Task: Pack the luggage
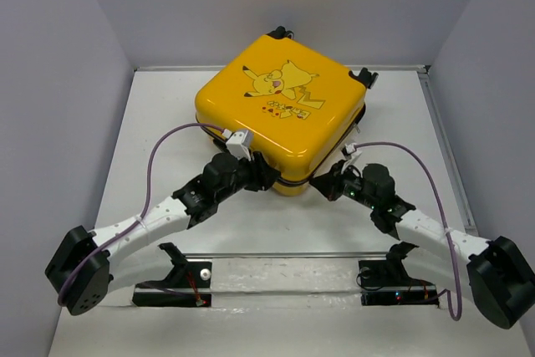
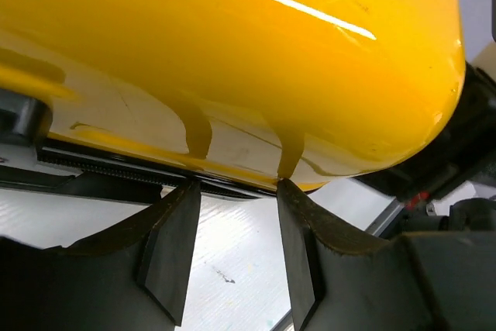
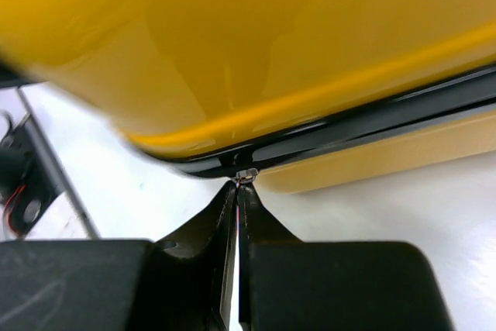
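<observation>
Closed Pikachu suitcase (image 1: 280,114) sits on the table (image 1: 251,223), both grippers at its near corner.
The right gripper (image 3: 242,184) pinches the tiny zipper pull (image 3: 246,175), likely to slip; the left gripper (image 2: 236,191), fingers apart, may shove the shell.

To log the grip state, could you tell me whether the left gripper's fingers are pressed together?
No, the left gripper has its fingers apart, with the table showing between them, just below the luggage.

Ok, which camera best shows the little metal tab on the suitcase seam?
Right wrist: the metal tab sits close-up at the tips of the shut right gripper, against the black seam. Top view hides it behind that gripper; left wrist shows only another stretch of the suitcase seam.
</observation>
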Controlling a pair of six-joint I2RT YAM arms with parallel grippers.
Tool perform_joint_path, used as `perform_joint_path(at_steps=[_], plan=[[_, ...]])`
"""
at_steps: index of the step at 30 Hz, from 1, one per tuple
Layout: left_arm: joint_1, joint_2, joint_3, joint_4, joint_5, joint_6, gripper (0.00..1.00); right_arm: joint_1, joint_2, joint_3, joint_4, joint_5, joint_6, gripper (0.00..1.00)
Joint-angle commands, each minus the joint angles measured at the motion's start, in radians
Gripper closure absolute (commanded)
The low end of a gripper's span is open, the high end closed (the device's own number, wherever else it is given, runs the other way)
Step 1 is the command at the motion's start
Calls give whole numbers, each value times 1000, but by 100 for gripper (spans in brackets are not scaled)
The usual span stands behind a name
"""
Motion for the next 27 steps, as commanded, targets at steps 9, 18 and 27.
perform_joint_path(at_steps=[9, 18, 27], plan=[[-8, 194, 188, 152, -7, 28, 47, 525, -7, 113, -204, 398, 121, 93], [-17, 146, 229, 9, -116, 42, 48, 631, 337, 318, 40, 843, 250, 93], [312, 43, 586, -352, -59, 148, 23, 642, 400, 313, 178, 897, 312, 80]])
